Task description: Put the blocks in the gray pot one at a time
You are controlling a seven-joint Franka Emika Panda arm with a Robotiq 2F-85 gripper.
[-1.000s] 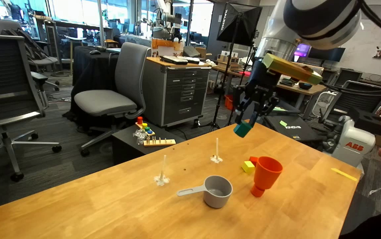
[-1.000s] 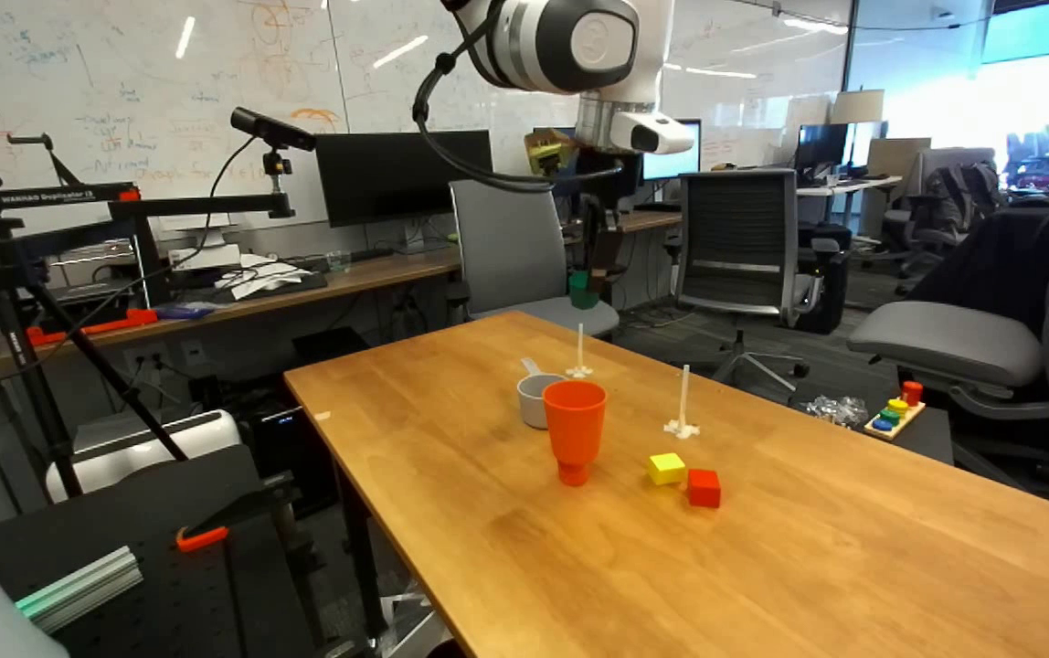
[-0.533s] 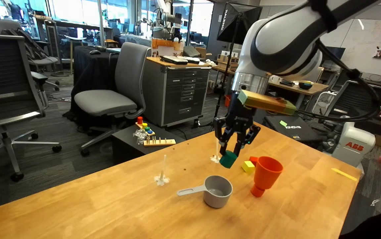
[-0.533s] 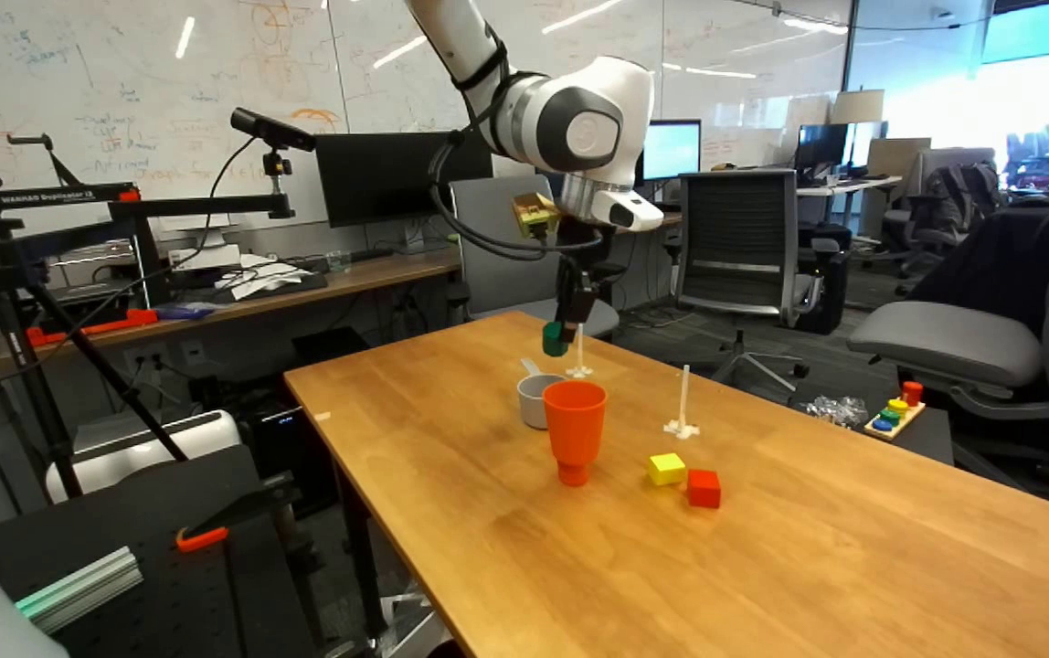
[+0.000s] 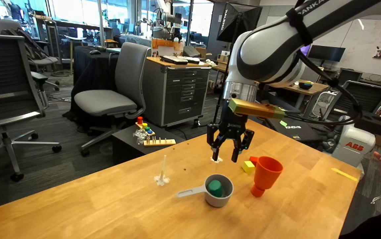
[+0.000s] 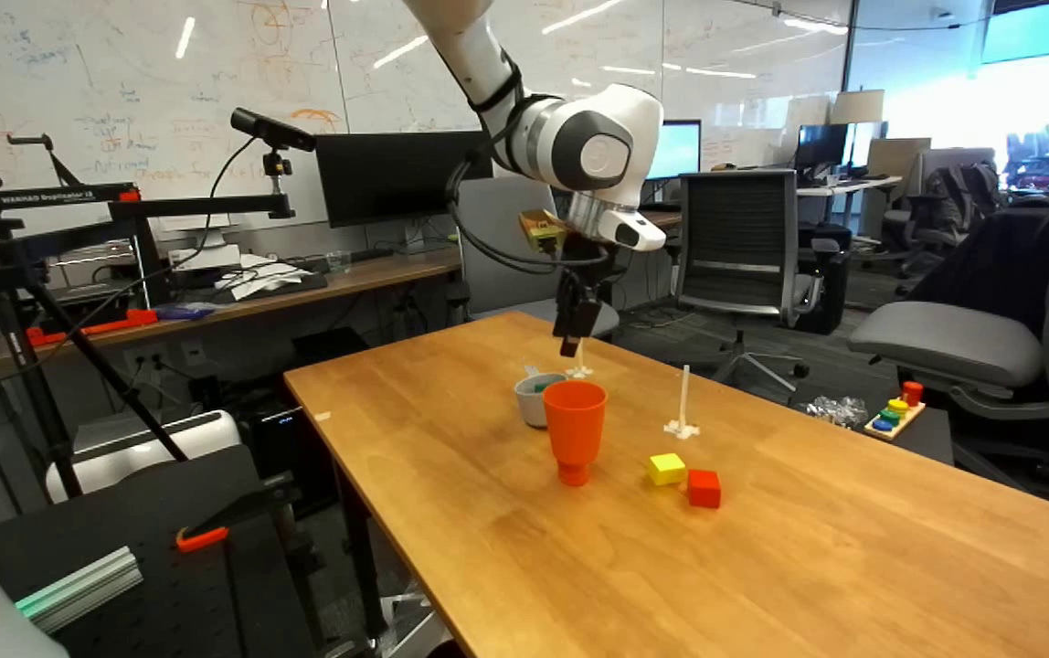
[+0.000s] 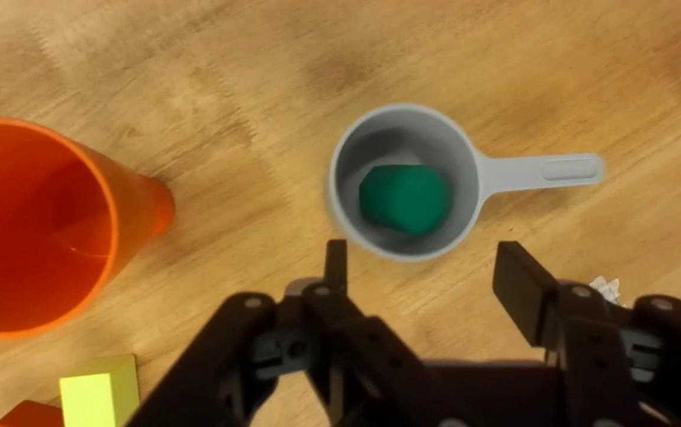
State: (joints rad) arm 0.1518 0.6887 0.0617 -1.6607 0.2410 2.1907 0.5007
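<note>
The dark green block lies inside the gray pot; both show in the wrist view, the block against the pot's floor and the handle to the right. In an exterior view only a sliver of the block shows over the rim. My gripper is open and empty above and beside the pot; its fingertips stand wide apart in the wrist view. The yellow block and the red block lie close together on the table, partly cut off in the wrist view.
The red-orange cup stands beside the pot, near the yellow block, and partly hides the pot in an exterior view. Two thin upright pegs are fixed to the table with white patches. One peg is behind my gripper.
My gripper came down toward the pot with the green block, then opened. The green block dropped into the pot. The yellow and red blocks and the cup have not moved.
</note>
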